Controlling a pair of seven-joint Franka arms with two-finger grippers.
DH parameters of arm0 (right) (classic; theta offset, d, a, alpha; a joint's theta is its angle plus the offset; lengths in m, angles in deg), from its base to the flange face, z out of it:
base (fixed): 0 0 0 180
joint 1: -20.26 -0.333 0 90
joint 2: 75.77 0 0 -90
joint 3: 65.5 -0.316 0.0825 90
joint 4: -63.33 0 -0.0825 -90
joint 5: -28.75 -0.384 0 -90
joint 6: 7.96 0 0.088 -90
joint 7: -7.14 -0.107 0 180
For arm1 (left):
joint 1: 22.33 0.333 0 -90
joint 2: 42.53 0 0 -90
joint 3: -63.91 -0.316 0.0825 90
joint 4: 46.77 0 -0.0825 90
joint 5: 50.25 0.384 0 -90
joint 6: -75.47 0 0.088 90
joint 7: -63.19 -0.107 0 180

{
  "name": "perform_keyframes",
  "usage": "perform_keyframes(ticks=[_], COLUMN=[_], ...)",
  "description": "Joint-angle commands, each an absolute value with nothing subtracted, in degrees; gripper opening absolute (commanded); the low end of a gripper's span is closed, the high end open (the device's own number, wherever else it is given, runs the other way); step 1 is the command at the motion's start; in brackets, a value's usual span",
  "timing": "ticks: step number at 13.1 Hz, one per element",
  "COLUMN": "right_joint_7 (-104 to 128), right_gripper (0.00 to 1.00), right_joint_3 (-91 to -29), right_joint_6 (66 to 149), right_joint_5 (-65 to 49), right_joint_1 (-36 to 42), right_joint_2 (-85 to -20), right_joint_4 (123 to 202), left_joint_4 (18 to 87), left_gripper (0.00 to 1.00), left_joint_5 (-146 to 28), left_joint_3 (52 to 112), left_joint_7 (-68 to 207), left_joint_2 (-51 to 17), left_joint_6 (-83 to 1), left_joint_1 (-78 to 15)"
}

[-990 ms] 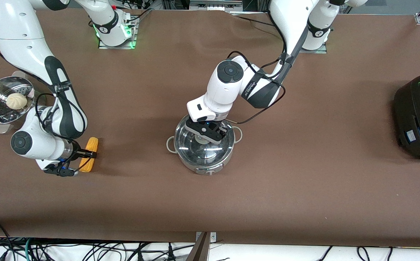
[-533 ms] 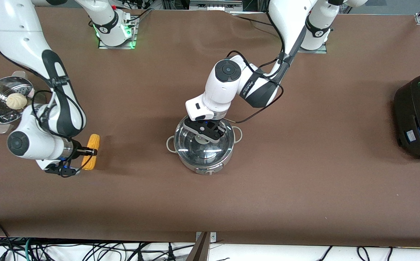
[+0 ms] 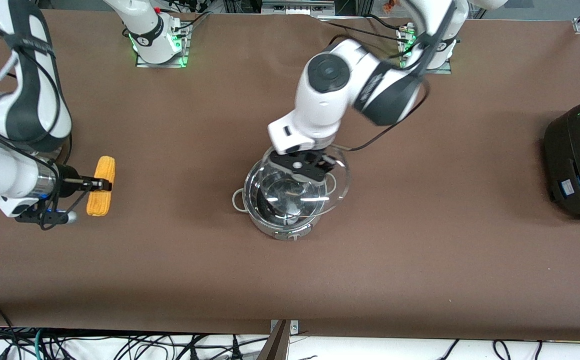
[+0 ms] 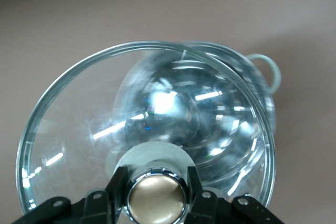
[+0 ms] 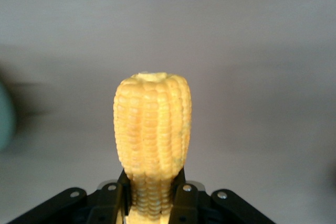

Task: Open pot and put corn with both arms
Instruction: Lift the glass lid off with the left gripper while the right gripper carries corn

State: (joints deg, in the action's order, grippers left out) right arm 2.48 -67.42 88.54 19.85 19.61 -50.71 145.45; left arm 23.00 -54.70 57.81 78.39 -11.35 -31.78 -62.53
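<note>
My right gripper (image 3: 100, 184) clamped the corn (image 3: 100, 186) across its middle, above the table (image 3: 420, 250) at the right arm's end, its long axis running toward and away from the front camera, while my left gripper (image 3: 306, 167) gripped the lid (image 3: 320, 192) by its knob (image 4: 157, 199), raised and tilted over the open pot (image 3: 282, 210).

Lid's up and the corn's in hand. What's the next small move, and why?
Probably carry the lid clear first: the left gripper holds it by the knob, but it hangs over part of the pot. The right gripper holds the corn up at the right arm's end.
</note>
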Motion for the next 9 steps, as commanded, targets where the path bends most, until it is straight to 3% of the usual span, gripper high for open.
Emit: perform_keyframes(ticks=[1, 5, 9], right_joint_7=[-8.89, -27.54, -37.41], right_gripper=[0.0, 0.0, 0.0], right_joint_3=[-73.82, -77.28, -77.19], right_joint_6=[86.0, 95.46, 106.73], right_joint_5=[15.66, 17.06, 21.79], right_joint_1=[18.87, 6.23, -3.98], right_joint_2=[-50.63, -47.48, -42.38], right_joint_4=[140.77, 136.98, 136.54], left_joint_4=[24.86, 30.81, 47.31], left_gripper=[0.08, 0.05, 0.05], left_joint_5=[-53.08, -52.1, -51.14], left_joint_3=[55.3, 55.47, 55.47], left_joint_7=[75.16, 56.91, 53.52], left_joint_2=[-17.03, -17.82, -21.25], left_joint_6=[-24.67, -20.07, -31.88], left_joint_1=[-57.42, -43.89, -38.95])
